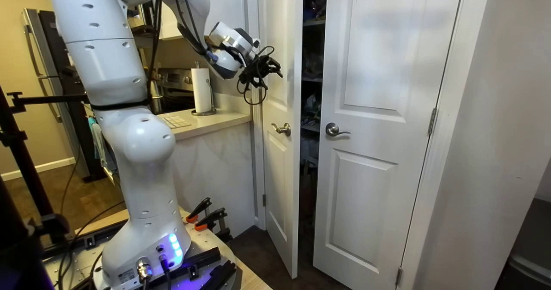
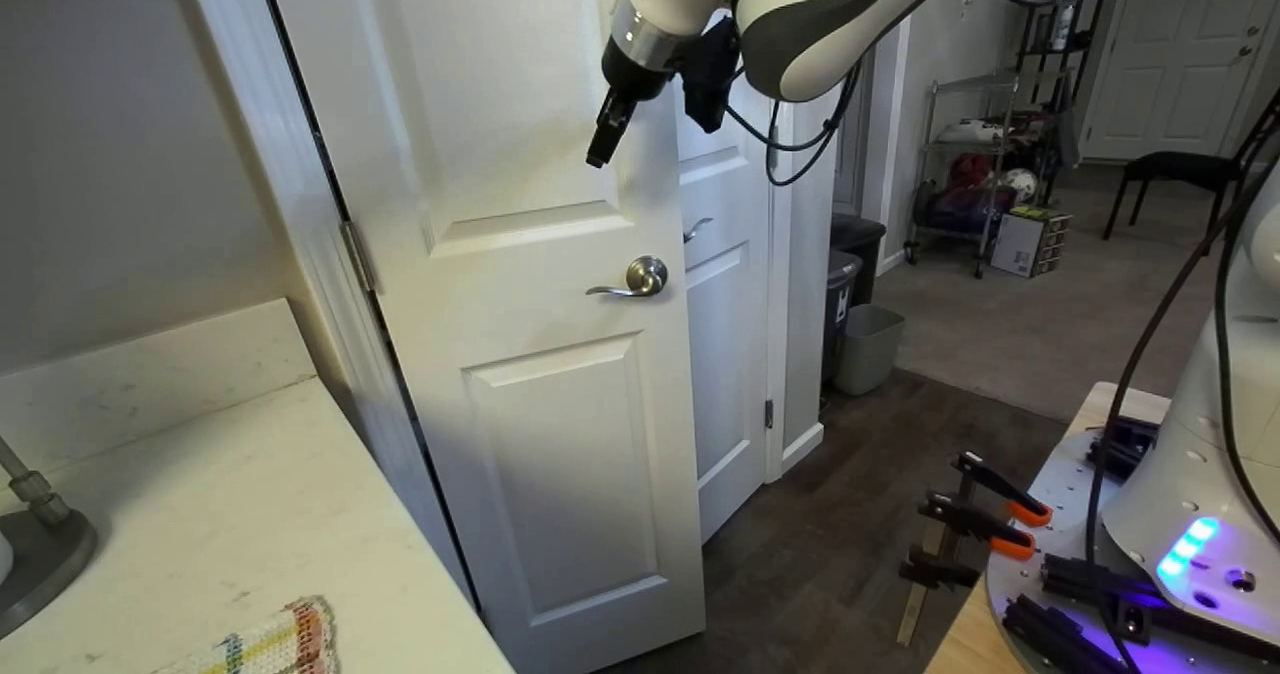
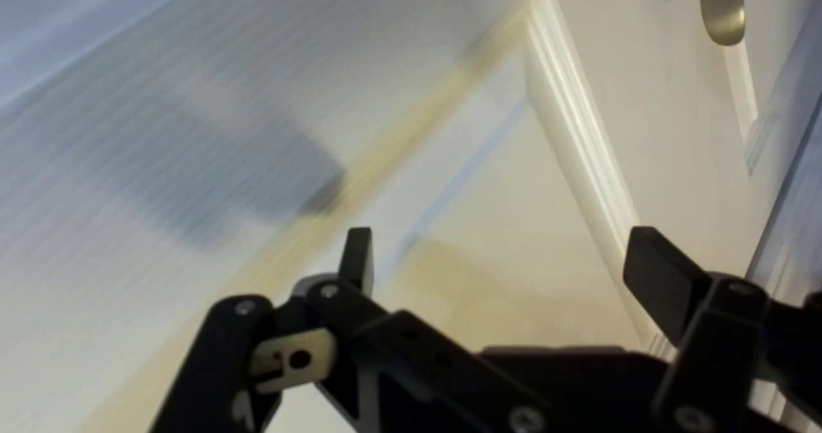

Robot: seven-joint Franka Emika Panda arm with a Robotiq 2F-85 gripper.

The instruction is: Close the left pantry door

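Note:
The left pantry door (image 1: pixel 280 87) is a tall white panelled leaf, swung partly open. In both exterior views it has a silver lever handle (image 1: pixel 282 129) near its right edge; the leaf (image 2: pixel 560 474) and handle (image 2: pixel 640 279) show large in an exterior view. My gripper (image 1: pixel 279 68) is in front of the leaf's upper panel, above the handle; it also shows in an exterior view (image 2: pixel 602 139). I cannot tell whether it touches the leaf. In the wrist view the fingers (image 3: pixel 502 234) are spread apart with nothing between them. White panelled surface and a silver handle end (image 3: pixel 722 9) show beyond.
The twin white leaf (image 1: pixel 379 152), its handle near its left edge, is shut; dark shelves (image 1: pixel 312 87) show in the gap. A counter (image 1: pixel 215 120) with a paper towel roll (image 1: pixel 201 90) stands beside the left leaf. Black clamps (image 1: pixel 211 217) sit at the robot table's edge.

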